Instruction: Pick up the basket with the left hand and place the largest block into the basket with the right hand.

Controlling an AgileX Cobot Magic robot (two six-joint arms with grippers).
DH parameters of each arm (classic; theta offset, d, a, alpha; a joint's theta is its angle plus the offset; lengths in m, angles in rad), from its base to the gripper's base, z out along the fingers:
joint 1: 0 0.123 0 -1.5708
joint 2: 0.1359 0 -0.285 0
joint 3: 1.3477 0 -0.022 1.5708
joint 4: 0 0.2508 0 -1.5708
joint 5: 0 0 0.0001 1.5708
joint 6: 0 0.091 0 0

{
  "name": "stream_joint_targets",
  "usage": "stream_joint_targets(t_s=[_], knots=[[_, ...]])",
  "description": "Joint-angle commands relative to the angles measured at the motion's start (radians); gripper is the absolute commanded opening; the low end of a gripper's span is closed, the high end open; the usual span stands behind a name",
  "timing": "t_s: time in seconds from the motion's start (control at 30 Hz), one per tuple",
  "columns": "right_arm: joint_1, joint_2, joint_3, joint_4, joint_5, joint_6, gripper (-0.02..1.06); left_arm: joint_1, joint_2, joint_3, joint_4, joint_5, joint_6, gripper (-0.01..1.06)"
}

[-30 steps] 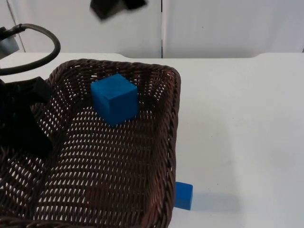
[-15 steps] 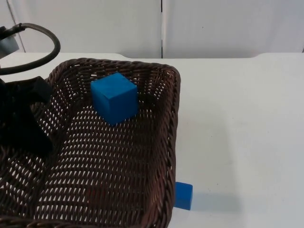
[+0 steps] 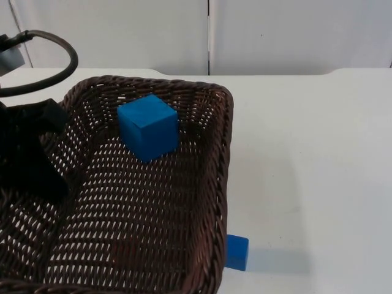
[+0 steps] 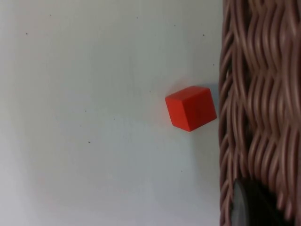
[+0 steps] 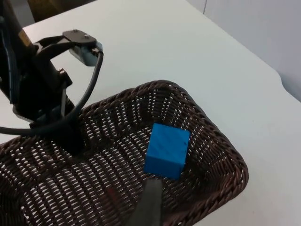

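From the overhead camera I have the dark brown wicker basket (image 3: pixel 208 184) filling the lower left of the frame, and the large blue block (image 3: pixel 147 127) sits inside it, against the woven wall toward the basket's upper side, resting on the basket floor. My left gripper (image 3: pixel 27 165) is at the left edge of the frame, reaching over the basket's left rim and clamped onto that rim; the left wrist camera backs this up, with the woven rim (image 4: pixel 254 108) pressed right against a black fingertip (image 4: pixel 249 207). That same wrist camera looks down on the white table (image 4: pixel 94 117), where a small red block (image 4: pixel 190 108) lies just beside the outside of the basket. In the overhead frame a small blue block (image 3: pixel 237 252) sits on the table at the lower middle, touching or nearly touching the basket's right wall from outside. From the right wrist camera I look down on the basket (image 5: pixel 221 155) with the large blue block (image 5: pixel 166 149) toward its right end; one black finger (image 5: pixel 151 202) of the right gripper shows there, above the basket, holding nothing, and I cannot tell how its fingers stand.
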Motion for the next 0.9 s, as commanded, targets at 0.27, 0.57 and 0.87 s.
stream_joint_targets(t_s=[0.27,0.57,0.87], knots=[[0.003,-0.011,0.006,0.0,-0.044,0.003,0.78,0.0,-0.008,-0.004,-0.041,-0.026,0.01,0.0],[0.003,-0.011,0.006,0.005,-0.067,0.003,0.78,0.0,0.013,-0.013,-0.087,-0.064,0.033,0.0],[0.003,-0.011,0.006,0.005,-0.074,0.003,0.78,0.0,0.146,-0.131,-0.118,-0.069,0.057,0.0]])
